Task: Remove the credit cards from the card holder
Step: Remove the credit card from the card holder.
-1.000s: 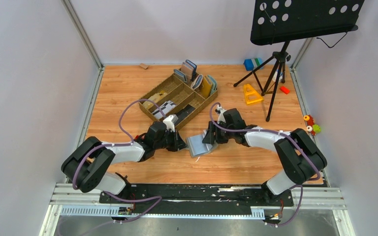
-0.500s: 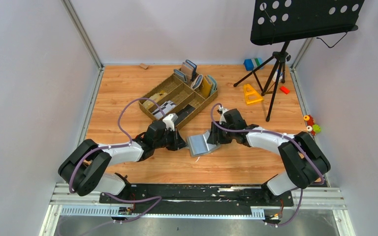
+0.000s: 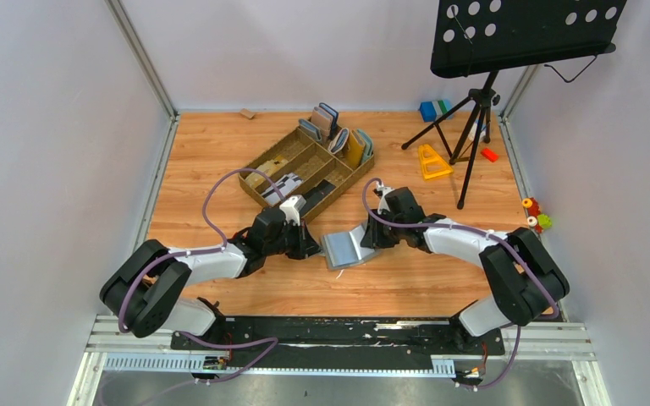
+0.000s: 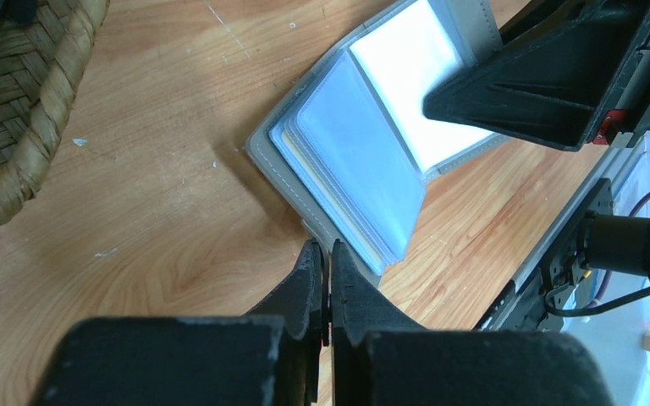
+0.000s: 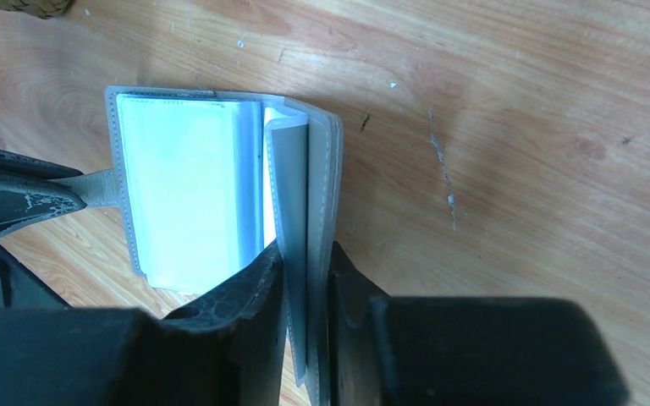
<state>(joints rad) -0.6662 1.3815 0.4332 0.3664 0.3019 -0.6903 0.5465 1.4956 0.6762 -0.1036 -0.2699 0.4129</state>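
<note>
Right wrist camera: the right gripper (image 5: 306,262) has its jaws clamped on the raised flap of the card holder (image 5: 186,194), which lies open on the desk (image 3: 212,144) just in front of the brown tray (image 3: 343,184). Nearer the tray, the left gripper (image 4: 327,254) keeps its jaws clenched tight, tips against the holder's edge; whether they pinch it I cannot tell.

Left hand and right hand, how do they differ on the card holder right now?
The left hand is pinched fully shut on the edge of the card holder's flat half; the right hand grips the raised half, fingers slightly apart either side of it. Seen from above, the left hand meets it from the left, the right hand from the right. Both hold the same open card holder.
</note>
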